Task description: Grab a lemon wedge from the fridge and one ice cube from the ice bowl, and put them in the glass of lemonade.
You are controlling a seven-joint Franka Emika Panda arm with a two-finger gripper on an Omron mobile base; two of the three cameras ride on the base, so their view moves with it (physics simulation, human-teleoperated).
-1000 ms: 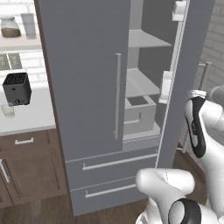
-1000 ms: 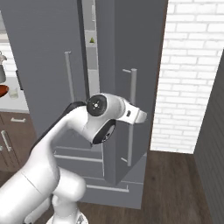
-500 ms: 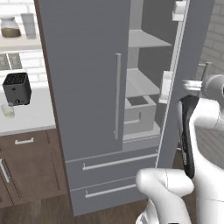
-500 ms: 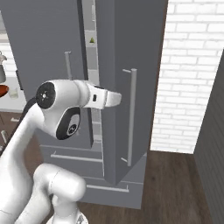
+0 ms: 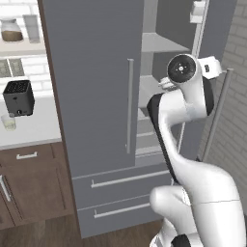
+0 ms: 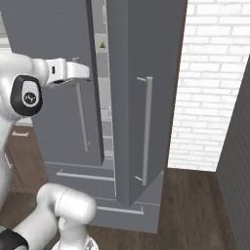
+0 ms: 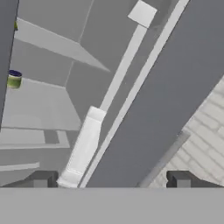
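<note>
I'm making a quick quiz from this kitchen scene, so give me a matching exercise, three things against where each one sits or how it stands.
Things:
1. fridge
2. toaster
3. gripper

States:
A. open, holding nothing
B. right door swung open
C. on the white counter

Pairs: 1-B, 2-C, 3-A

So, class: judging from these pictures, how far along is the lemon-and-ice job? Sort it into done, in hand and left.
Done: the fridge's right door stands open, showing the shelves. In hand: the end effector is open and empty, facing the door's edge and the interior. Left: everything else. A small yellow-green piece, probably the lemon wedge, still lies on a shelf, and the glass of lemonade waits on the counter beside the toaster.
</note>
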